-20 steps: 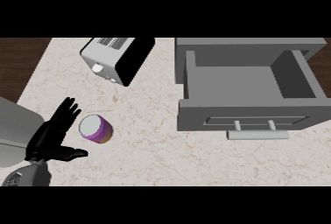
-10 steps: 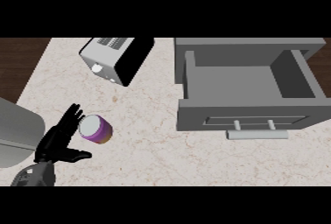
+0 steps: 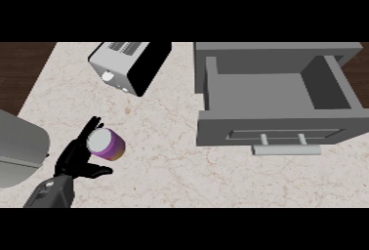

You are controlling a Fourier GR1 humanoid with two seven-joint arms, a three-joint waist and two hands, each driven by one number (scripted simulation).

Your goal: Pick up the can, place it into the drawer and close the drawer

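A short purple can [image 3: 105, 145] with a pale grey lid stands on the marbled counter [image 3: 166, 166] at the lower left. My left hand [image 3: 75, 160] is right beside the can's left side. Its fingers [image 3: 87, 131] run straight up along the can's edge and its thumb [image 3: 100, 171] sticks out just below it. The hand is open, not curled round the can. The grey drawer [image 3: 277, 93] at the upper right is pulled open and nothing lies in it. Its bar handle [image 3: 286, 150] faces me. My right hand does not show.
A silver and black toaster [image 3: 126, 66] stands at the back, left of the drawer. A large grey rounded shape [image 3: 18, 149] fills the left edge beside my forearm. Dark wood floor [image 3: 22, 68] shows beyond the counter's left edge.
My left hand has moved a little right and down, closing in on the can's left side. The can and the drawer have not moved.
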